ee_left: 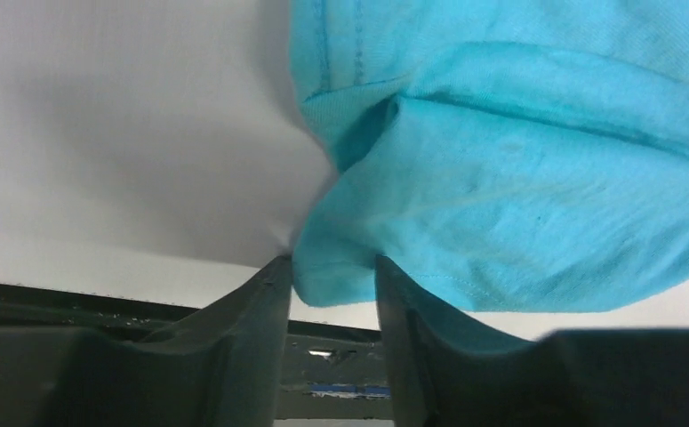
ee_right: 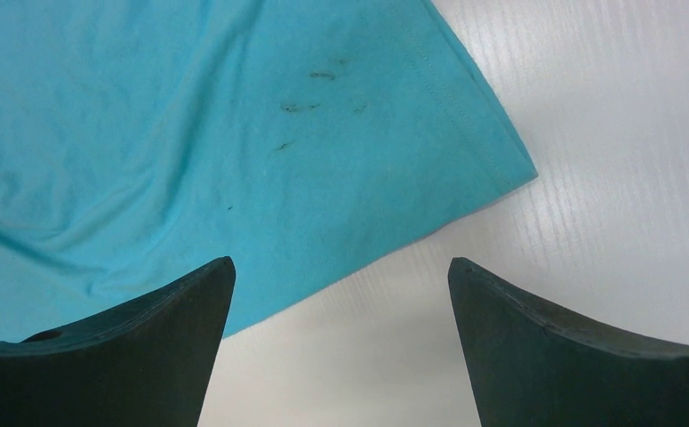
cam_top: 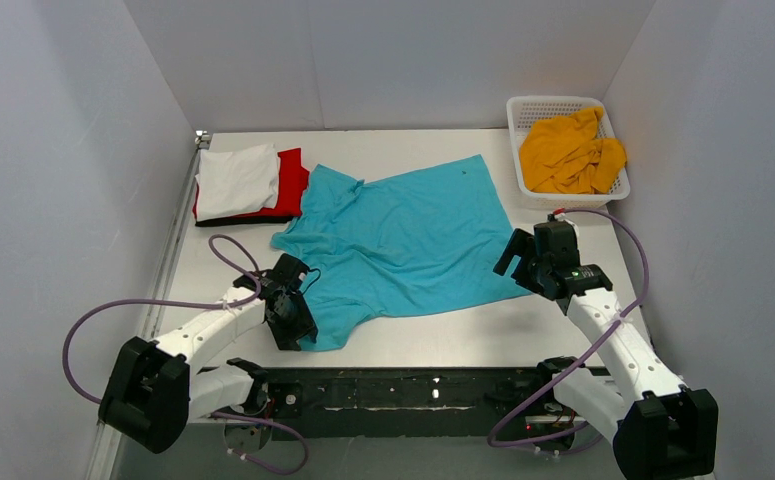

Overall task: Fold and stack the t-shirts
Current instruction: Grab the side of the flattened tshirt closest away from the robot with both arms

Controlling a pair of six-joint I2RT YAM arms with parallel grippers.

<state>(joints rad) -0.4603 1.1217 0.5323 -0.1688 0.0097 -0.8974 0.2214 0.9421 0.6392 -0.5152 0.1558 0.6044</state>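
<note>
The turquoise t-shirt [cam_top: 403, 235] lies spread out and rumpled in the middle of the table. My left gripper [cam_top: 298, 325] is at its near left corner, closing on a bunched fold of the turquoise cloth [ee_left: 336, 271] that sits between the fingers [ee_left: 265, 294]. My right gripper [cam_top: 516, 262] is open and empty, hovering over the shirt's near right hem [ee_right: 394, 240]. The white t-shirt [cam_top: 235, 178] lies folded on the red one [cam_top: 291, 180], with the black one's edge [cam_top: 228, 220] beneath. The mustard-yellow t-shirt [cam_top: 568, 150] is crumpled in the basket.
The white lattice basket [cam_top: 523, 105] stands at the back right corner. The folded stack sits at the back left. Grey walls enclose the table on three sides. A black rail [cam_top: 413, 385] runs along the near edge between the arm bases.
</note>
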